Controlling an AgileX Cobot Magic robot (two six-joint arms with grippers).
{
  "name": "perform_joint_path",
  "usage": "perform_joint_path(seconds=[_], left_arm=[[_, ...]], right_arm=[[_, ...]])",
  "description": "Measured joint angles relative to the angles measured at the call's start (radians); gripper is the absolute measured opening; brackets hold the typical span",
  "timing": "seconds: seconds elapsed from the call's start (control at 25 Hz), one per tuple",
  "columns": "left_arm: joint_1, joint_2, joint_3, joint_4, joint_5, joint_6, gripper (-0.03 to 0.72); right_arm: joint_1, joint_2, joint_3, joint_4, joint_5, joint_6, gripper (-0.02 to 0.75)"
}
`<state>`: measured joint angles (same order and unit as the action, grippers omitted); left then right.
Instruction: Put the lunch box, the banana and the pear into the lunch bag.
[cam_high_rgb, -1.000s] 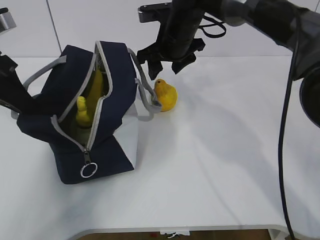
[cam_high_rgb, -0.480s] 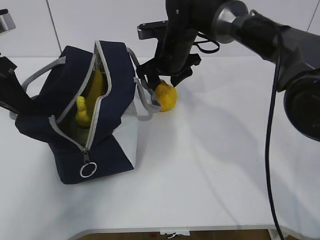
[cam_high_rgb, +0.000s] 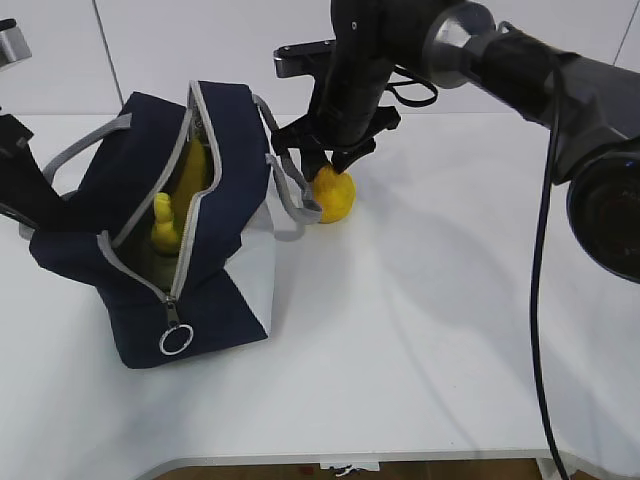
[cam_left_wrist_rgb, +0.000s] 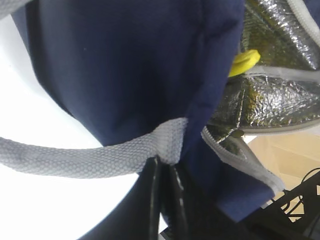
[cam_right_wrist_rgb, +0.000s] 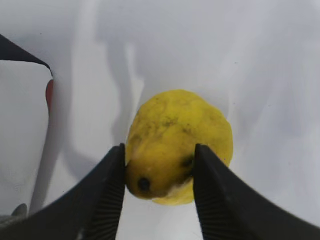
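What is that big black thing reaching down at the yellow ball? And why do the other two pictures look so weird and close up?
The black thing is a robot arm with a pincher, called a gripper, at its end. There are two arms. One picture is taken from in front of the white table. The other two come from small cameras on the robot's wrists, so everything looks huge.

The yellow "ball" is a pear sitting on the table. The right gripper has one finger on each side of it, pressed against it, ready to lift. Beside it stands a navy lunch bag, unzipped. A banana is already sticking up inside.

The left gripper is pinched shut on the bag's grey handle, right at the dark fabric. In that close-up you can also see the bag's shiny silver lining.
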<state>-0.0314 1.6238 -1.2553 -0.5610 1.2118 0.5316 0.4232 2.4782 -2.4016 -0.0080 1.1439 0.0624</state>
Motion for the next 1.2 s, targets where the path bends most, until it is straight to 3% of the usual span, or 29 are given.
perform_joint_path(seconds=[0.24, 0.52, 0.72, 0.84, 1.0, 1.2], left_arm=[[0.0, 0.0, 0.0, 0.002, 0.0, -0.001, -0.004], [0.0, 0.0, 0.0, 0.004, 0.0, -0.001, -0.004], [0.0, 0.0, 0.0, 0.004, 0.0, -0.001, -0.004], [0.0, 0.0, 0.0, 0.004, 0.0, -0.001, -0.004], [0.0, 0.0, 0.0, -0.033, -0.002, -0.002, -0.004], [0.0, 0.0, 0.0, -0.173, -0.04, -0.002, -0.004]], right_arm=[[0.0, -0.002, -0.009, -0.049, 0.041, 0.0, 0.232], [-0.002, -0.015, -0.087, -0.151, 0.101, -0.007, 0.216], [-0.002, -0.109, -0.087, -0.148, 0.109, -0.009, 0.215], [-0.002, -0.203, -0.089, -0.088, 0.111, -0.011, 0.214], [-0.002, -0.304, -0.097, 0.088, 0.113, -0.03, 0.213], [0.0, -0.343, -0.097, 0.277, 0.119, -0.062, 0.213]])
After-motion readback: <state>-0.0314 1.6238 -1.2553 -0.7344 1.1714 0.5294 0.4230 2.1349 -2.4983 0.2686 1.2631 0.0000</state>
